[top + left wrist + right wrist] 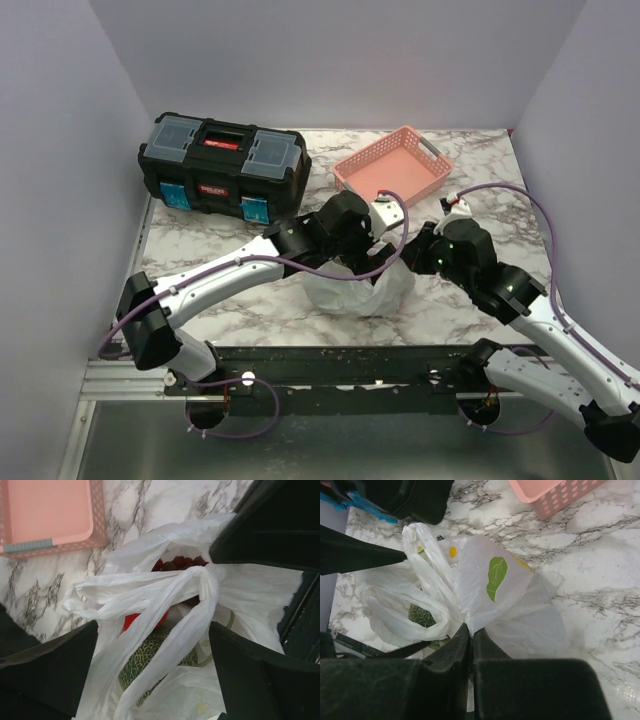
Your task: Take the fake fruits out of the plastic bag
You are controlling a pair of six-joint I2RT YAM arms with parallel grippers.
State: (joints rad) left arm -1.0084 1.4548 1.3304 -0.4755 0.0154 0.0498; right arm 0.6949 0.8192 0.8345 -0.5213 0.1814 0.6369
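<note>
The crinkly white plastic bag lies on the marble table between the two arms. My left gripper hangs open over the bag's mouth, one finger on each side of the loose handles and gripping nothing. Inside the bag I see the netted green melon, the red apple behind a handle, and the dark red grapes farther in. My right gripper is shut on a pinched fold of the plastic bag, near its mouth. A patch of the melon shows through the opening there.
A pink slotted basket stands at the back right of the bag. A black toolbox with blue latches sits at the back left. The table's front rail runs just below the bag.
</note>
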